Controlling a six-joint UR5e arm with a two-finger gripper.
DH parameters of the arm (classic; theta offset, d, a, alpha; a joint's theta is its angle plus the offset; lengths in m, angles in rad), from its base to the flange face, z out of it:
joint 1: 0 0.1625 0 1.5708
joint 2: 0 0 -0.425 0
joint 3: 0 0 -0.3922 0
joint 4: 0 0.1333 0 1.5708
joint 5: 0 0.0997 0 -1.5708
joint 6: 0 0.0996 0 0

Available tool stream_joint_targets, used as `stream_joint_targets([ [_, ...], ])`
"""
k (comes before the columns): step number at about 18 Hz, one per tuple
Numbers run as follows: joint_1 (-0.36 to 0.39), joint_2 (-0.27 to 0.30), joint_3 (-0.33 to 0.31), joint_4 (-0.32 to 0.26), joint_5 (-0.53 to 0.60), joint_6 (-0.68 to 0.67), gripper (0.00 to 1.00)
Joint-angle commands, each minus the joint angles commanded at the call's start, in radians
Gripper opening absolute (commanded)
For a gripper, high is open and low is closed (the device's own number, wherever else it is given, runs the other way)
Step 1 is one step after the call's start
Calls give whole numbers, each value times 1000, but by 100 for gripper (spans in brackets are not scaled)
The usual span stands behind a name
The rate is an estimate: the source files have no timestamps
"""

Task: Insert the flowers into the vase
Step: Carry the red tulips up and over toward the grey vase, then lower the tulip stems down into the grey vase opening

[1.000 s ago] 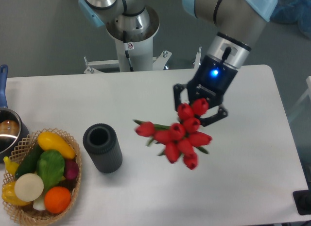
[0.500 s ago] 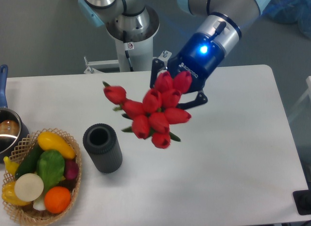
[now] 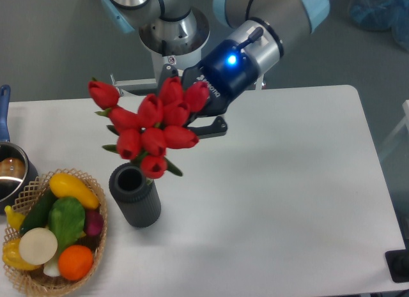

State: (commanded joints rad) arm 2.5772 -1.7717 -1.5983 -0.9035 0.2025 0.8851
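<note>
Flowers (image 3: 151, 129), a bunch of red tulip buds with some green leaves, hang in the air above the white surface (image 3: 287, 201). The lowest bud is just over the back rim of the vase (image 3: 135, 196), and one bud sticks out to the upper left, apart from the others. The stems are hidden behind the buds, so I cannot tell where their ends are. The vase is dark grey and ribbed, stands upright on the surface, and its round mouth is open and dark inside.

Behind the bunch is the gripper (image 3: 185, 115), with a blue light on its body. Its fingers are closed around the bunch at the upper right side, and one dark finger (image 3: 208, 128) shows under the buds.

Left of the vase, just beside it, is a wicker basket (image 3: 51, 239) with colourful vegetables and fruit. At the left edge is a steel pot (image 3: 9, 175) with a blue handle.
</note>
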Motion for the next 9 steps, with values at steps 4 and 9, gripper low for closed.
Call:
stream_joint_targets([
  [4, -6, 3, -64, 49, -14, 3, 10],
  [9, -6, 14, -106, 57, -26, 5, 10],
])
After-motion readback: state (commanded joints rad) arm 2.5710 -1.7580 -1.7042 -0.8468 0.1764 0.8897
